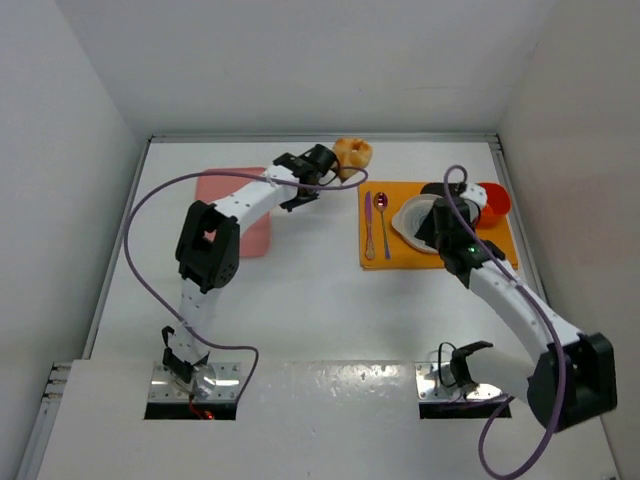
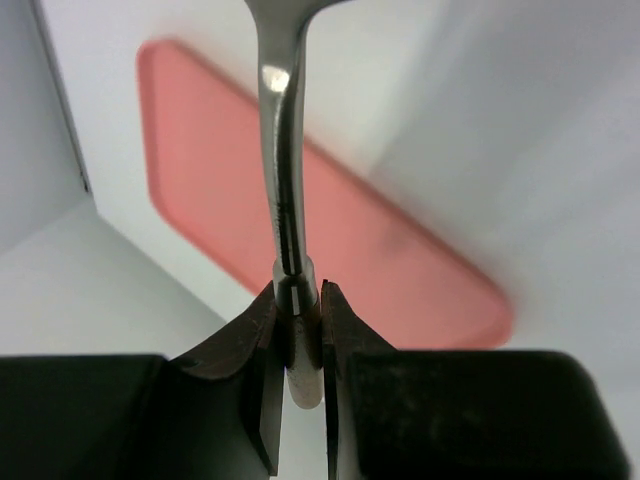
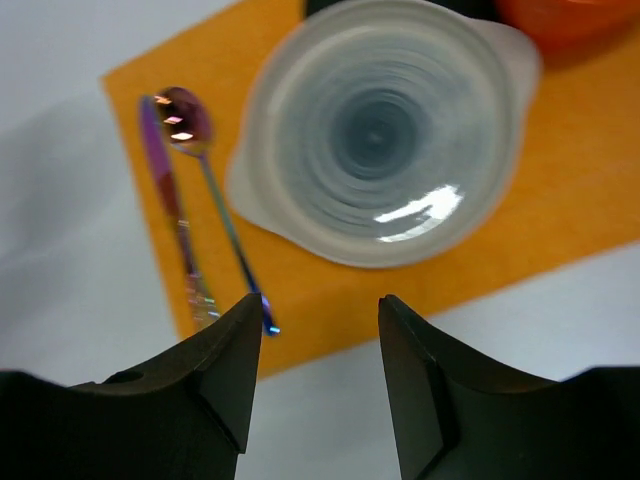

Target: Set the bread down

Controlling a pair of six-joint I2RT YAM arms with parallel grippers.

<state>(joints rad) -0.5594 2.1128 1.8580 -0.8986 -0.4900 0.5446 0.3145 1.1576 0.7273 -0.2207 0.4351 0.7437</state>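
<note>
The left claw (image 2: 298,300) clamped a metal handle (image 2: 282,170) by the bread (image 1: 352,155), the right claw (image 3: 318,320) stood apart over the plate (image 3: 300,215); a level, slow carry seemed wisest.

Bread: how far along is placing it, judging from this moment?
Done: little that shows. In hand: the left gripper is shut on a slim metal utensil handle, beside the bread at the table's far edge; whether they touch I cannot tell. The right gripper hangs open above the orange mat. Left: the white plate, the likely target, is empty.
</note>
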